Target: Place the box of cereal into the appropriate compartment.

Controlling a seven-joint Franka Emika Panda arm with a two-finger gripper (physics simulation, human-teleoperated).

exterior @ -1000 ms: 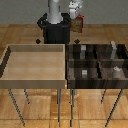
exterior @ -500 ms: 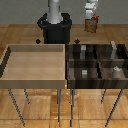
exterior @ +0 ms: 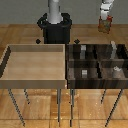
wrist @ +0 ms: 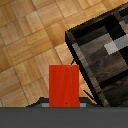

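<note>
The box of cereal (exterior: 104, 26) is small and reddish-brown. It hangs in the air behind the dark-brown four-cell bin (exterior: 97, 61), at the exterior view's right, and my gripper (exterior: 105, 20) is shut on it. The tall pale grey block (exterior: 114, 48) stands in the bin's back right cell (exterior: 106, 54), the appropriate compartment. It lies below and in front of the box. In the wrist view the box's red face (wrist: 64, 85) sits between my fingers (wrist: 46, 105). The bin's corner (wrist: 80, 37) and a grey block (wrist: 117, 46) show beyond it.
A large light-wood tray (exterior: 35, 80) stands beside the bin at the exterior view's left. The robot's dark base (exterior: 54, 29) rises behind the tray. Small grey pieces sit in the other bin cells, one being a cube (exterior: 85, 73). Thin metal legs carry both containers over the wood floor.
My gripper has carried the cereal box steadily toward the exterior view's right and a little lower, from near the robot's base to behind the bin's right side.
</note>
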